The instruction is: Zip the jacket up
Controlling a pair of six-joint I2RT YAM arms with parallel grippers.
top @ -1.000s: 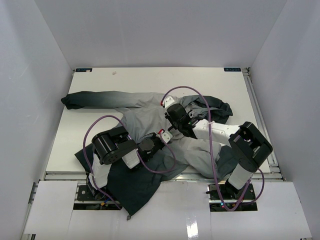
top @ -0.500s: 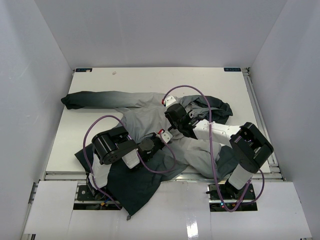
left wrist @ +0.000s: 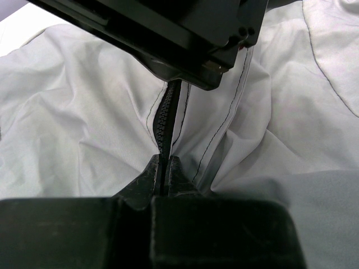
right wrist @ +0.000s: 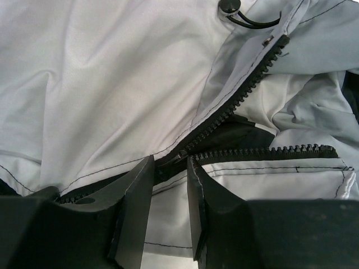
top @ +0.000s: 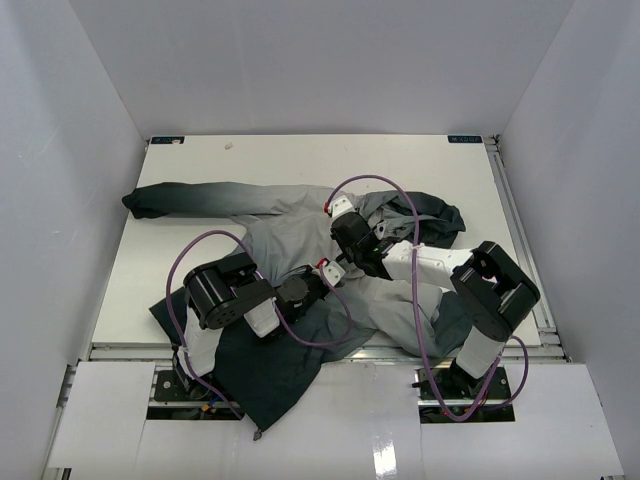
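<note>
We see a large hooded jacket [top: 290,235], light grey shading to dark charcoal, lying crumpled across a white worktop [top: 300,160]. One sleeve stretches out from the jacket's body toward the far left, and its dark hem hangs over the near edge. Both arms reach in over the jacket's middle, the left arm [top: 225,290] low on the jacket's front and the right arm [top: 440,262] just above it, each trailing a purple cable [top: 200,245]. In the left wrist view, the left jaws are pressed together on the zipper [left wrist: 168,109], pinching it low on the jacket's front. From there the joined black teeth run straight up to the right arm's head. In the right wrist view, the right jaws stand a narrow gap apart astride the slider [right wrist: 175,158], where the jacket's two open rows of teeth meet. We cannot tell whether they press on it. Above the slider the rows part, showing the jacket's dark lining, and a dark round cord toggle [right wrist: 230,5] sits near the jacket's collar.
</note>
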